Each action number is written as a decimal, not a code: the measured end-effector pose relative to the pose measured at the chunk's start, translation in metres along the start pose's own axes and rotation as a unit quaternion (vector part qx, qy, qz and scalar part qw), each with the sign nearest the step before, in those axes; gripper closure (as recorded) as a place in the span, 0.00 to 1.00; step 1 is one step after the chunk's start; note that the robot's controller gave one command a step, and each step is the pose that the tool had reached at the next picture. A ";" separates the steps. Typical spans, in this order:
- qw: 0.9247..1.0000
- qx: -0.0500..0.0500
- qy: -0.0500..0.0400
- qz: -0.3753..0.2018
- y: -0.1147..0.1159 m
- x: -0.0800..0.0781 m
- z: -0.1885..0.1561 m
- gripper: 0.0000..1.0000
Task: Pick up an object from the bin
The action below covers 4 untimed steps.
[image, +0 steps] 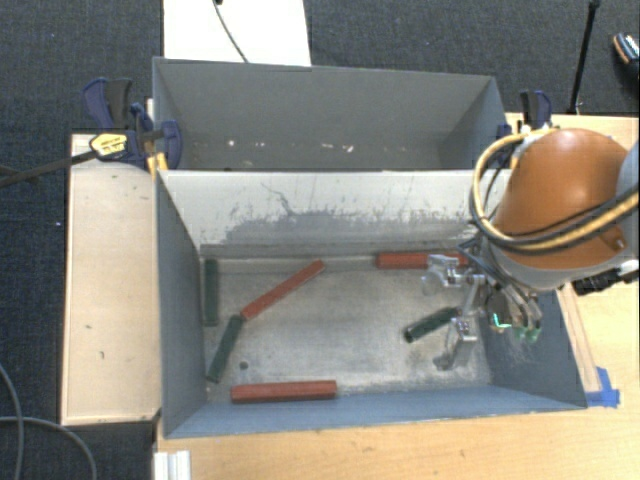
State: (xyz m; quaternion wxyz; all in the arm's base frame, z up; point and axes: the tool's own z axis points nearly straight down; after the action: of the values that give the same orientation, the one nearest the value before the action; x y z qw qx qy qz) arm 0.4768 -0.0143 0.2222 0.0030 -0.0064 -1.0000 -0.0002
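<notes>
A dark, coarse-woven carpet floor (60, 28) fills the surroundings on the left, the top and the upper right. A thin black cable (40, 169) runs across it from the left edge towards the bin (320, 108). At the upper right a slim black pole (590, 33) slants over the carpet. A pale wooden tabletop (400, 453) shows along the near side and to the right of the bin. The light is soft and even, casting only faint shadows on carpet and wood.
</notes>
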 end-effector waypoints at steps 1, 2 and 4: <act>1.000 0.000 -0.001 -0.018 -0.077 -0.036 0.155 0.00; 1.000 0.000 -0.003 -0.018 -0.076 -0.037 0.155 0.00; 1.000 0.000 -0.004 -0.020 -0.076 -0.038 0.154 0.00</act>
State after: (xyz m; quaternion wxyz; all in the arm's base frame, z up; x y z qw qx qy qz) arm 0.5131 -0.0908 0.0681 -0.0014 0.0140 -0.9999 0.0002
